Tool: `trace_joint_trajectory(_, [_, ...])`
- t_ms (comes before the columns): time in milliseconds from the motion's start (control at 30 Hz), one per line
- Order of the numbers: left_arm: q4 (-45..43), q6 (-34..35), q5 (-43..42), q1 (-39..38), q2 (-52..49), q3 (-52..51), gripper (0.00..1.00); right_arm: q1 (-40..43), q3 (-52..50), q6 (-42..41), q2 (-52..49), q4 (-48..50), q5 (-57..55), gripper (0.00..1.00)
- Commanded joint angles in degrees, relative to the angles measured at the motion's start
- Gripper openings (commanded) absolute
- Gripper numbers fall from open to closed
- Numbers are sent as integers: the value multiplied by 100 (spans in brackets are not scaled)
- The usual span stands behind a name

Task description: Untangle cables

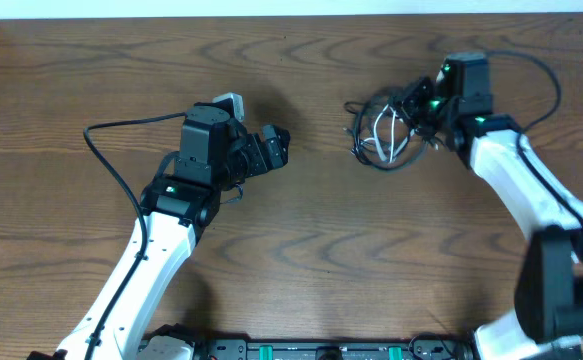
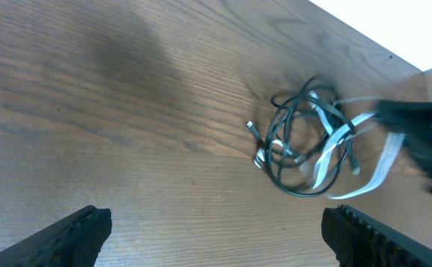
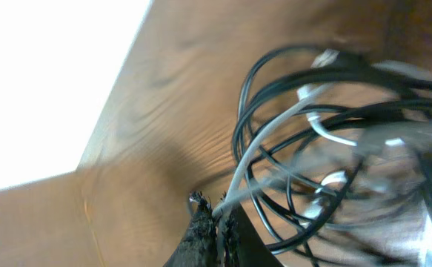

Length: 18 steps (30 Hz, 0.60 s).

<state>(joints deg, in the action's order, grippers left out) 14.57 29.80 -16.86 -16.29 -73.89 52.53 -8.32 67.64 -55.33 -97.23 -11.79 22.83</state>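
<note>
Barely begun: cables (image 1: 383,135) in one knotted clump, far right on desk (image 1: 301,250). Pinching white cable (image 3: 256,159) with right tool (image 3: 214,219), with left tool (image 2: 216,215) spread, empty. Separating all left to do.

Left arm, mine: angled toward centre, end effector (image 1: 274,148) fingers spread wide. Right arm: reached forward, end effector (image 1: 416,106) fingers pinched on the white cable (image 3: 234,189).

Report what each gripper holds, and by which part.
Right gripper pinches the white cable between its fingertips, on a plain stretch of cord rather than a plug. Left gripper is open and holds nothing.
</note>
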Motion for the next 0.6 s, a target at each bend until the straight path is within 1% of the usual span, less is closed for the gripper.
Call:
trace_joint_trajectory(0, [-2,-55,-63,-9,-22,142,97,-271,-4,1429,855,-214,348,1])
trace_joint_trajectory(67, [-4,-57,-63,-7,-22,142,97,-603,-4,2214,1530,-686,459,2])
trace_joint_trajectory(133, [-4,-57,-63,-9,-22,142,97,-866,-4,2634,1991,-1058,455,1])
trace_joint_trajectory(233, [-4,-57,-63,-7,-22,142,97,-997,-4,2935,2361,-1209,459,1])
trace_joint_trajectory(400, [-4,-55,-63,-7,-22,142,97,-1019,-4,3206,2793,-1408,540,2])
trace_joint_trajectory(467, [-2,-57,-63,-7,-22,142,97,-994,-4,3230,2933,-1495,245,1])
trace_joint_trajectory(567, [-2,-57,-63,-7,-22,142,97,-988,-4,3224,2988,-1799,-667,1])
